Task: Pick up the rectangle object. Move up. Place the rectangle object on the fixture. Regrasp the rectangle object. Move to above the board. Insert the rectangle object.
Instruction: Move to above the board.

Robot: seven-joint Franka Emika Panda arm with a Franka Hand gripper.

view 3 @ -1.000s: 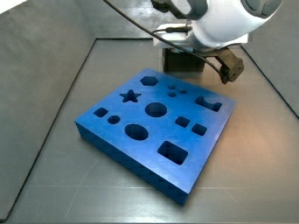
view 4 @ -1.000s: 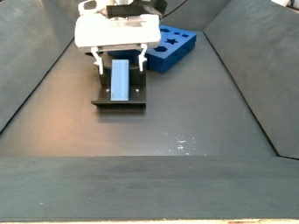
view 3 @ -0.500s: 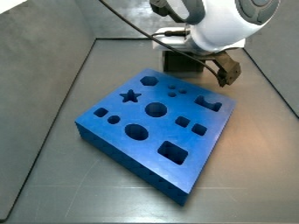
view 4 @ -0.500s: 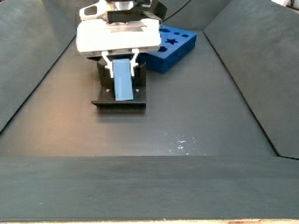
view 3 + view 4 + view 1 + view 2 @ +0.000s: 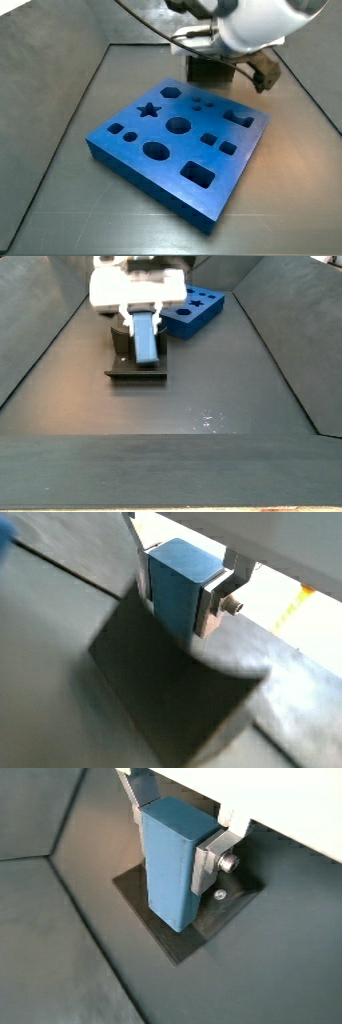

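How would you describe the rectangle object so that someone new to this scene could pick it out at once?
Start at the big deep-blue board with cut-out holes, then go to the dark fixture on the floor beside it. Above the fixture's base plate the claw grips the rectangle object: a small, plain, light-blue block, paler than the board and without holes.

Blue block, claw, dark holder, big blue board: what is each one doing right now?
Blue block: clamped between the end effector's fingers, standing over the holder's base plate.
End effector: shut on the block, above the holder, beside the board.
Holder: on the floor under the block; contact with the block cannot be told.
Board: flat on the floor, every visible hole empty.
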